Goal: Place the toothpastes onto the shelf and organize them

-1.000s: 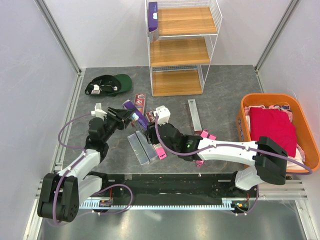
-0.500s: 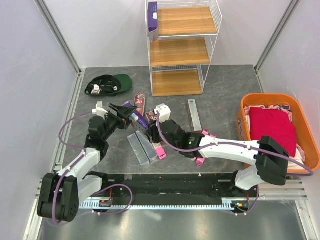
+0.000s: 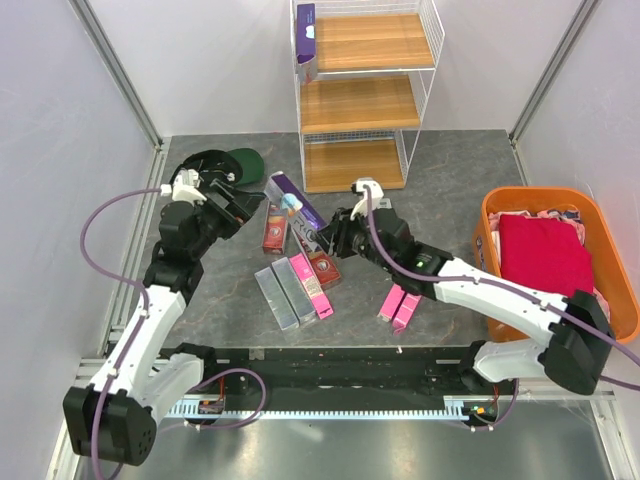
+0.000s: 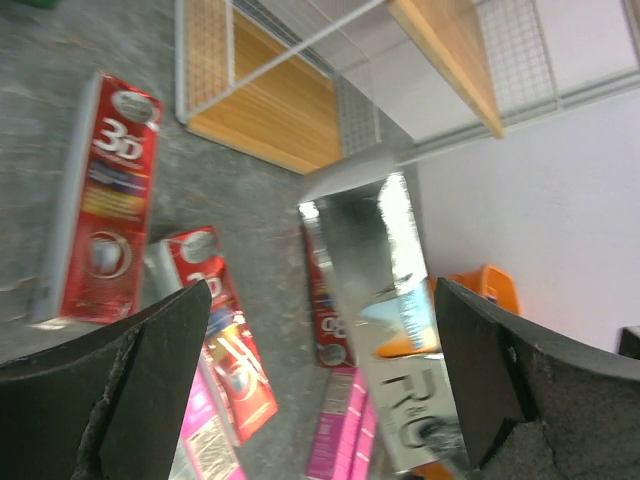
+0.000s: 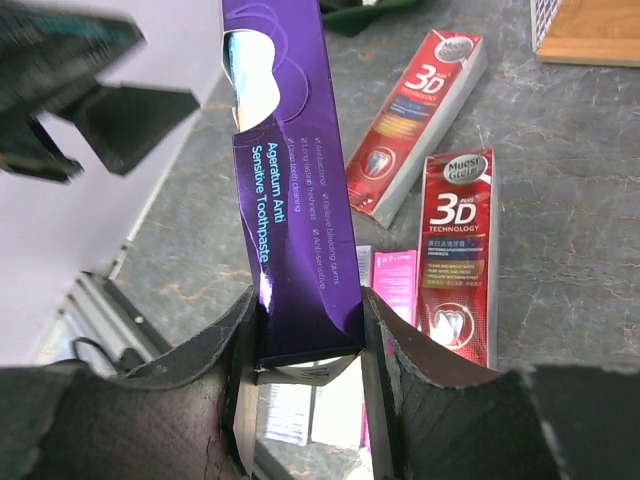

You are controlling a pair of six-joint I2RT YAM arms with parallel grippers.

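Both arms have reached farther out toward the tall white wire shelf with 3 wooden boards (image 3: 360,100), and the long purple toothpaste carton (image 3: 293,207), already held in the air, has risen a little higher. The right gripper (image 3: 326,238) holds this carton in front of the shelf's bottom board, its 2 fingers (image 5: 385,365) clamped on the carton's lower end. The left gripper (image 3: 240,205), left of the shelf's foot, has its fingers (image 4: 150,380) spread wide. The carton's silvery side appears between them, seemingly without contact, though the left wrist view is blurred. Another purple carton (image 3: 306,35) stands upright at the left edge of the shelf's top board. In front of the shelf lie dark red "3D" cartons (image 3: 274,226), silver-grey cartons (image 3: 272,296), a pink carton (image 3: 312,286) and 2 more pink ones (image 3: 400,306).
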